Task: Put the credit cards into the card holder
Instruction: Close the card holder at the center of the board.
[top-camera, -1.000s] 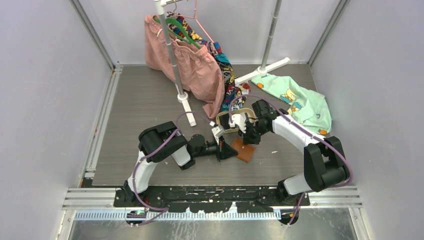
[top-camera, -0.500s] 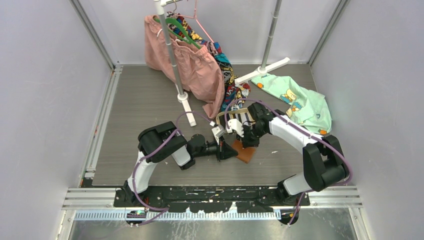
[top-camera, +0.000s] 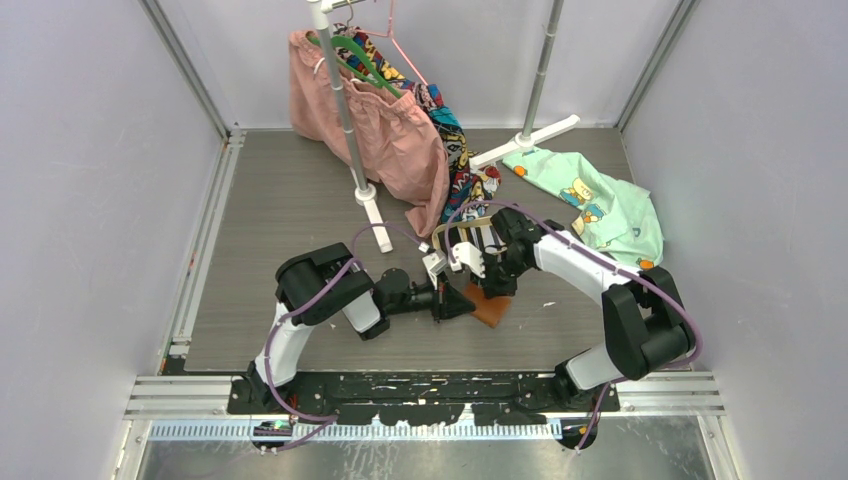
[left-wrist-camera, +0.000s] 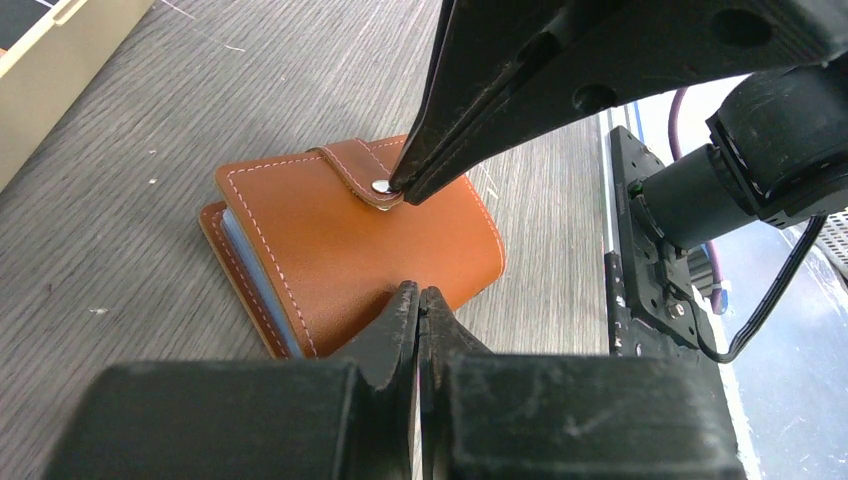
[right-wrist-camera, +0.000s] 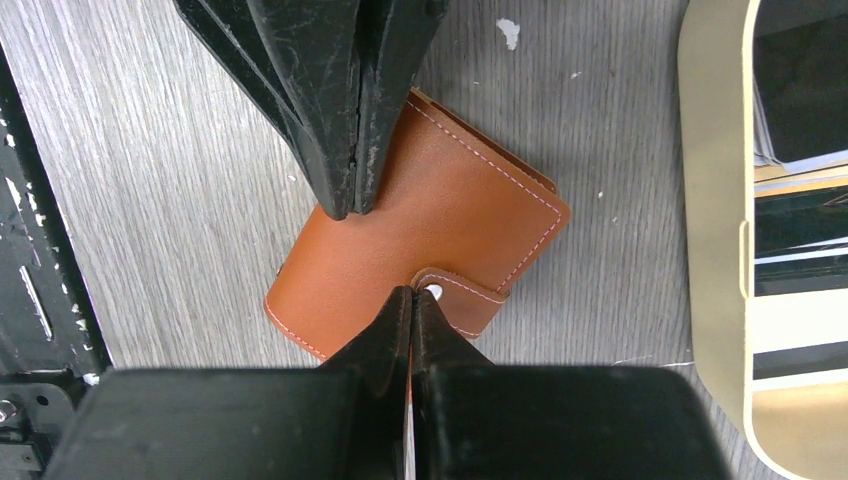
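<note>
Pin card holder (left-wrist-camera: 340, 240) opposite its snap tab (left-wrist-camera: 355, 165) with left gripper (left-wrist-camera: 418, 300), lever tab with right gripper (right-wrist-camera: 410, 300), both pressed together.

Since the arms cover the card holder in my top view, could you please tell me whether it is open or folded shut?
Observer: Folded shut. The card holder lies flat on the table with its strap across the cover.
Operator: Thank you. Where is the right claw, please?
Observer: The right claw is shut, with its tips at the snap on that strap.
Operator: And the left one?
Observer: The left claw is also shut and holds nothing. Its tips are at the holder's opposite edge.
</note>
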